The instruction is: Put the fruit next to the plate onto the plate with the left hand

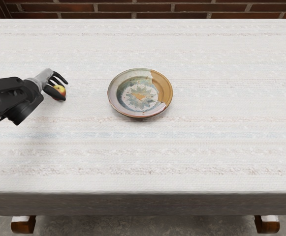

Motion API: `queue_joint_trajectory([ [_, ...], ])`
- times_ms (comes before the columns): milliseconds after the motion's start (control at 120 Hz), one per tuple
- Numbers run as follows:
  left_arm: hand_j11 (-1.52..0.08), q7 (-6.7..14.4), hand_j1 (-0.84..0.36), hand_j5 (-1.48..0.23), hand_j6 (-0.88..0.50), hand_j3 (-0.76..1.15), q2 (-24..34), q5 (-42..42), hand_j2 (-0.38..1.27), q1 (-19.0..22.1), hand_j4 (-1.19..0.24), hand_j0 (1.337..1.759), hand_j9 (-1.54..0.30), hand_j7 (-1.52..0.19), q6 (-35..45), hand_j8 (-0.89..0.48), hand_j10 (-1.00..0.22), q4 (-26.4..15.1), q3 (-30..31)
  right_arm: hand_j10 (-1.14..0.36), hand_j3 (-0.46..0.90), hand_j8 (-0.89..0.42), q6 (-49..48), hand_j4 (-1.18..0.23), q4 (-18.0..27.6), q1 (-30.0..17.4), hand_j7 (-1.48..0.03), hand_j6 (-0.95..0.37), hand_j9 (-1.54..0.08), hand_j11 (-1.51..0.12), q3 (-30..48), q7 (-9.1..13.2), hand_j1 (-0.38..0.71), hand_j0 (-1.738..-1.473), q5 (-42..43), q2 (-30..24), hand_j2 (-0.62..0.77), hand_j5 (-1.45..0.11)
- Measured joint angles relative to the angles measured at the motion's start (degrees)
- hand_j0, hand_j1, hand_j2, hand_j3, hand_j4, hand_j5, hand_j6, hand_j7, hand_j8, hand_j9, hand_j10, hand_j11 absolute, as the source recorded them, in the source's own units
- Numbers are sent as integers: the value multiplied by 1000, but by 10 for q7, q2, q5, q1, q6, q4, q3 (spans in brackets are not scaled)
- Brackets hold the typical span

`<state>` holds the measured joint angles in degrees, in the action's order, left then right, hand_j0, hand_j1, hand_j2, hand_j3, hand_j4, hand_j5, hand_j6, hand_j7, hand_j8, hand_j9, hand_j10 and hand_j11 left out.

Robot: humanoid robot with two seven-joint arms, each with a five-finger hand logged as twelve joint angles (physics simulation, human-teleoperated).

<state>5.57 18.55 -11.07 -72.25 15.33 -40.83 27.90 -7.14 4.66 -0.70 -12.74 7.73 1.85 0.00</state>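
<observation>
Bench (143,162) carried all items | left hand (52,81) closed around fruit (59,90) | plate (165,89) lay well apart, to the hand's right.

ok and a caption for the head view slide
Left hand at the fruit, which sits on the table left of the plate; nothing is on the plate yet.

Dining setting, clothed table (182,162), ceramic plate (166,87), brick wall (143,9)
</observation>
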Motion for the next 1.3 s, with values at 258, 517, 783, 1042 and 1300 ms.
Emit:
queue_joint_trajectory([
  [258,-821,0,-270,-823,-528,0,4,3,162,-10,-609,1654,-830,-825,-3,-432,-564,-5,1,0,0,0,0,0,0,0,0,0,0,0,0,0,-349,-1658,0,0,0,0],
  [517,-825,1,-297,-839,-511,0,7,5,198,-57,-613,1655,-834,-837,-6,-420,-538,-15,1,0,0,0,0,0,0,0,0,0,0,0,0,0,-349,-1658,0,0,0,0],
  [783,-824,13,-307,-846,-527,0,-16,16,212,-128,-611,1656,-833,-844,-9,-416,-525,-68,0,0,0,0,0,0,0,0,0,0,0,0,0,0,-349,-1658,0,0,0,0],
  [1042,-808,33,-361,-850,-558,0,-110,46,434,-155,-604,1658,-826,-844,-10,-435,-551,-89,-1,0,0,0,0,0,0,0,0,0,0,0,0,0,-349,-1658,0,0,0,0],
  [1300,-523,46,-124,-540,-382,0,-145,52,248,-161,-395,1658,-529,-538,-9,-317,-373,-91,-3,0,0,0,0,0,0,0,0,-1,0,0,0,0,-349,-1658,0,0,0,0],
])
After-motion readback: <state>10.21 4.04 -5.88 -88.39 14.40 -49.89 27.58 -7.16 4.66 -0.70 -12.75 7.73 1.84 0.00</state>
